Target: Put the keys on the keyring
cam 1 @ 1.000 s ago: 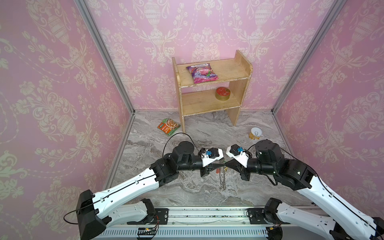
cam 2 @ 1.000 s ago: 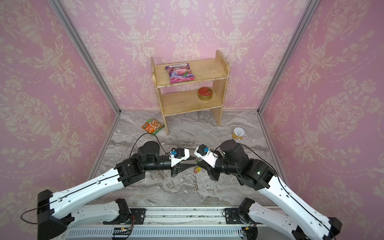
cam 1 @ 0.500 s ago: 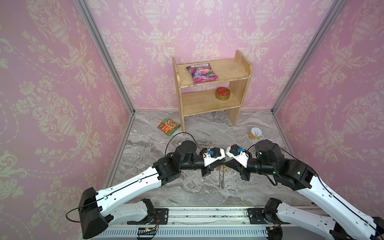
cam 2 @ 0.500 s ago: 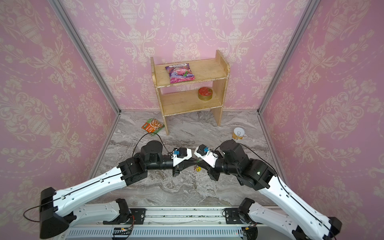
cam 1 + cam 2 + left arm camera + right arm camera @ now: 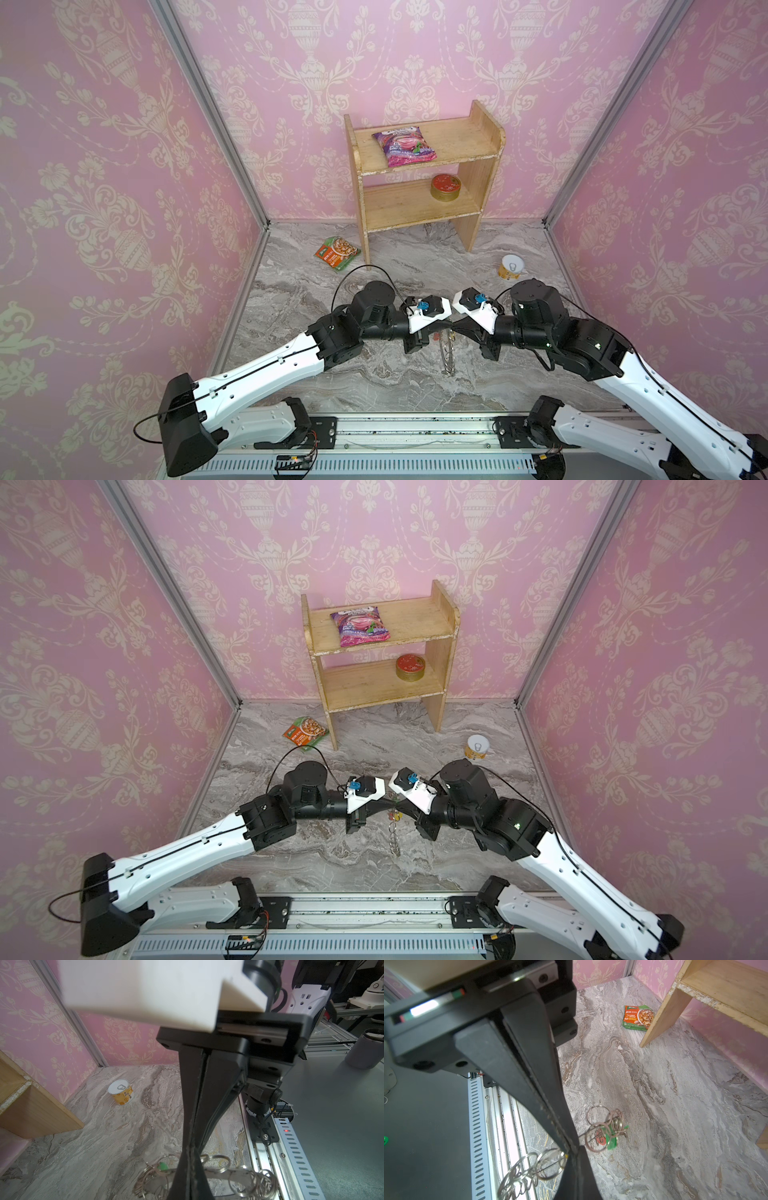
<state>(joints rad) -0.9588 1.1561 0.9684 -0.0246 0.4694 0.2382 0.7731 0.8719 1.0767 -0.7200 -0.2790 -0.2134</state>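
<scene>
Both arms meet tip to tip over the middle of the floor. Right gripper (image 5: 572,1145): fingers pressed together on the rim of the keyring (image 5: 447,355). The ring hangs edge-on below the tips, and I cannot tell whether its lower edge touches the floor. Left gripper (image 5: 190,1152): fingers also pressed together, hard against the same stretch of rim. The fingers themselves hide whether they pinch a wire loop, a key or nothing. Judgement: one arm steadies the ring upright so the loops hang free, and the other works a loop at close range. Keys (image 5: 600,1139): the green and red tags sit tangled among the loops just beside the tips, and a speck of yellow shows at the right fingertips. I cannot tell which keys are threaded. Surface: grey marble-patterned floor (image 5: 374,291), flat. Room: pink patterned walls on three sides. A wooden shelf (image 5: 457,141) stands at the back, with a snack bag (image 5: 403,146) on the upper board and a round tin (image 5: 445,188) on the lower. A soup packet (image 5: 336,252) lies by its leg, and a small can (image 5: 512,267) stands well apart on the right.
</scene>
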